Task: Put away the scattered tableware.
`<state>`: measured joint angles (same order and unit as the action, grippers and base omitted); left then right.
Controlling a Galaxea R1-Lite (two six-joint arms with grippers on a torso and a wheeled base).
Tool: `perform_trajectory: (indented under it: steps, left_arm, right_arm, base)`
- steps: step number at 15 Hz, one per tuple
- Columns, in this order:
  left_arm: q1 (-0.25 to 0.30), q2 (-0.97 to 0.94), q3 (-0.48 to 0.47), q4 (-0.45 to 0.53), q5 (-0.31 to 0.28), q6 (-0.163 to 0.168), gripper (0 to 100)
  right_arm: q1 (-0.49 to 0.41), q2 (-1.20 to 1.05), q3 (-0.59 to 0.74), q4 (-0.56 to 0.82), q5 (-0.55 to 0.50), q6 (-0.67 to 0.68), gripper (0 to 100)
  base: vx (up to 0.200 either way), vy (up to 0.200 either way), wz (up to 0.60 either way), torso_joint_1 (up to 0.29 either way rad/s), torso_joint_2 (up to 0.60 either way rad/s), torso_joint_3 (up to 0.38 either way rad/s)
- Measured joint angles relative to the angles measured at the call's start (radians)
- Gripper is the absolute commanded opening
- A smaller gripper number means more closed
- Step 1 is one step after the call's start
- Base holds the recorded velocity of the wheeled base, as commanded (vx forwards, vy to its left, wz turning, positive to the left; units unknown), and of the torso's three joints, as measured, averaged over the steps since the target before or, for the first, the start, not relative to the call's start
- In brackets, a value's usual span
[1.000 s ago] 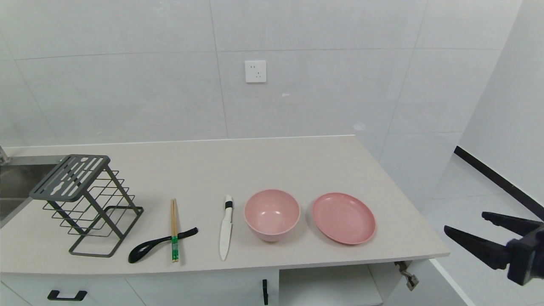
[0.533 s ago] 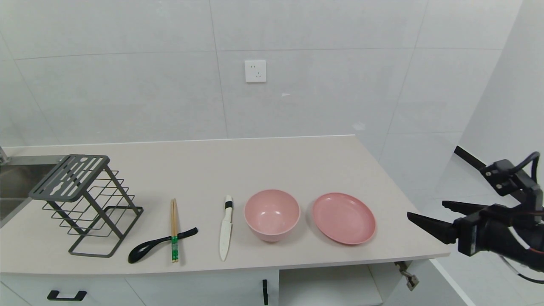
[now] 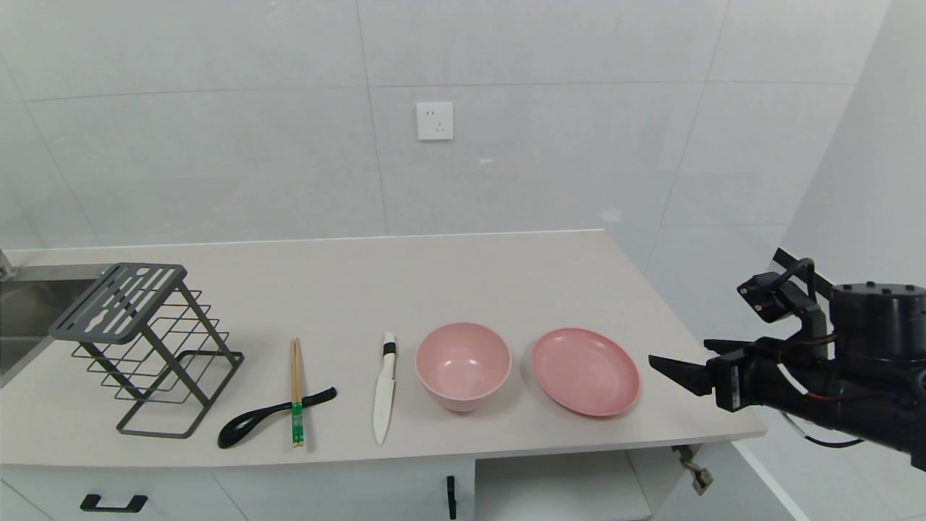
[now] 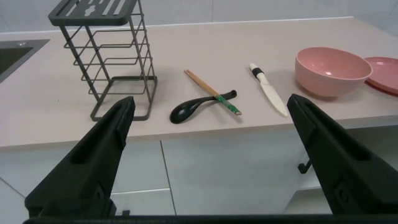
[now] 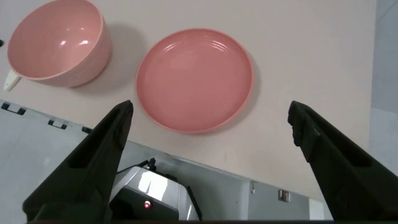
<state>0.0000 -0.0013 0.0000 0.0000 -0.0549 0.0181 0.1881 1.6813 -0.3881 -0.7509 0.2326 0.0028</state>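
My right gripper [image 3: 678,350] is wide open and empty, still well above the tabletop and to the right of the plate [image 3: 585,370], so if I go in too low I might shove it into the bowl [image 3: 463,364].
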Motion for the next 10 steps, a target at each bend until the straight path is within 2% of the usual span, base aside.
perform_trajectory:
  steps: [10]
  left_arm:
    - [0.0,0.0,0.0,0.0,0.0,0.0,100]
  right_arm:
    - [0.001,0.266,-0.076,-0.162,-0.005,0.0,100]
  base:
    - [0.0,0.0,0.0,0.0,0.0,0.0]
